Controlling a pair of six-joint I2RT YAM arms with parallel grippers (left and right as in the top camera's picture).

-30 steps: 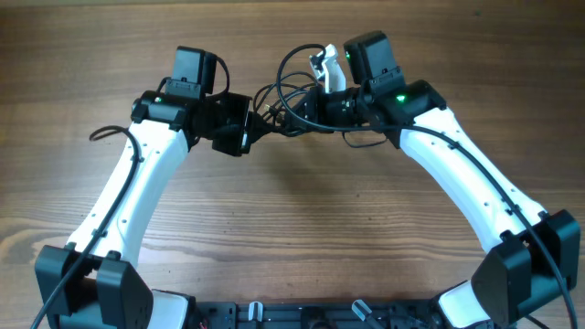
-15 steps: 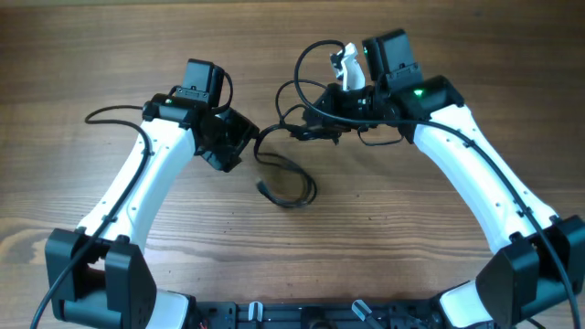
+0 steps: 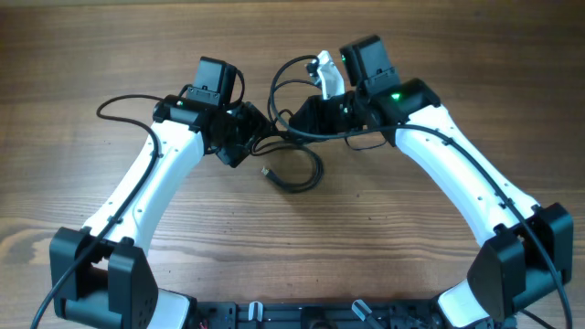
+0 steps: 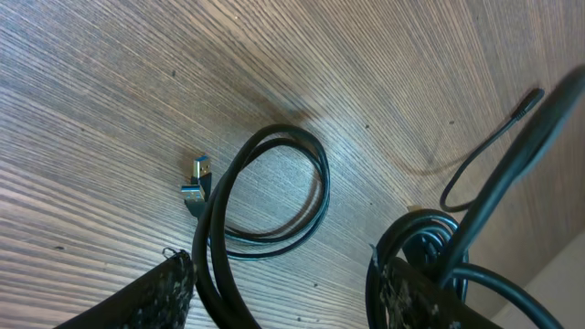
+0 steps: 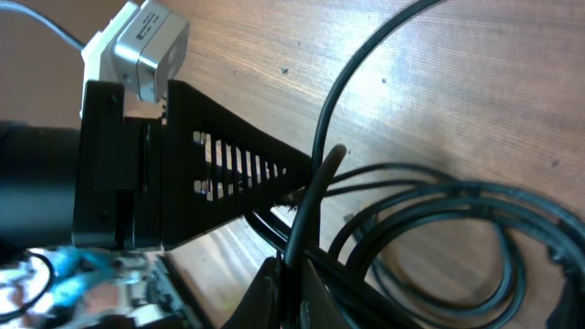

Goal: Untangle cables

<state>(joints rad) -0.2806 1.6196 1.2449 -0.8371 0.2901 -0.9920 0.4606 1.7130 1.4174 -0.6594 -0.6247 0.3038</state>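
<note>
Tabletop: cables (image 3: 294,174) newly off left claw (image 4: 279,288)

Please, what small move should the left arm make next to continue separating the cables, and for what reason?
Probably lower the left gripper and close it on the loop hanging between its open fingers. The right gripper is shut on the cables, and the loop with its plug end hangs loose in the air, so gripping there would allow pulling the strands apart.

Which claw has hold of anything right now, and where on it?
The right claw pinches the thin black cables along a mid-length strand, not a plug. The left claw is open, holding nothing.
</note>
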